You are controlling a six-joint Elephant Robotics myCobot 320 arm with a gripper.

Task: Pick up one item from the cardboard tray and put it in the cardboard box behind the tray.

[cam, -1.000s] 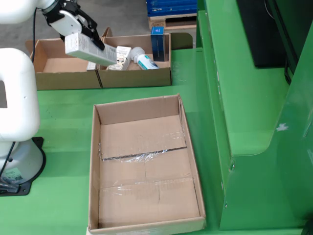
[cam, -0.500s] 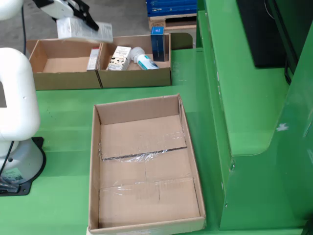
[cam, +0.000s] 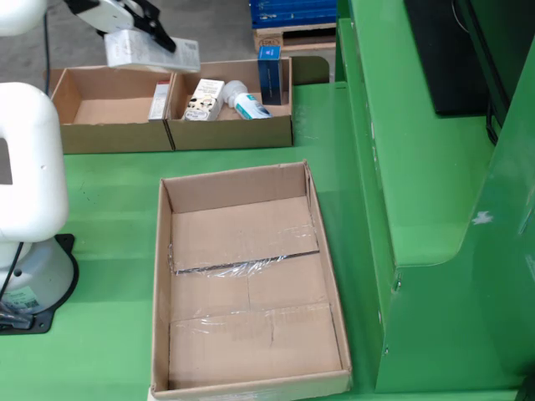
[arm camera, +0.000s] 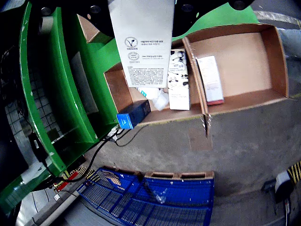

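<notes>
Up at the top left of the fixed view, the gripper [cam: 134, 29] is closed on a long white carton [cam: 155, 52], its dark fingers pressed against the carton's sides, and it holds the carton in the air above the two small boxes at the back of the green counter [cam: 109, 217]. The carton lies roughly level, tilted slightly down to the right in that view. In the view that rides on the gripper, the white carton [arm camera: 143, 42] fills the top centre with its printed face showing, hanging over the small box with the bottle and the cow-patterned carton. The right-hand small box [cam: 230, 121] in the fixed view holds a cow-patterned carton [cam: 203, 98], a white bottle [cam: 247, 104] and a blue box [cam: 269, 73] standing at its far end. The left-hand small box [cam: 109, 125] holds one slim pink-edged carton [cam: 159, 100] against its right wall. A large open cardboard box [cam: 247, 276] sits nearer the camera, nothing in it.
</notes>
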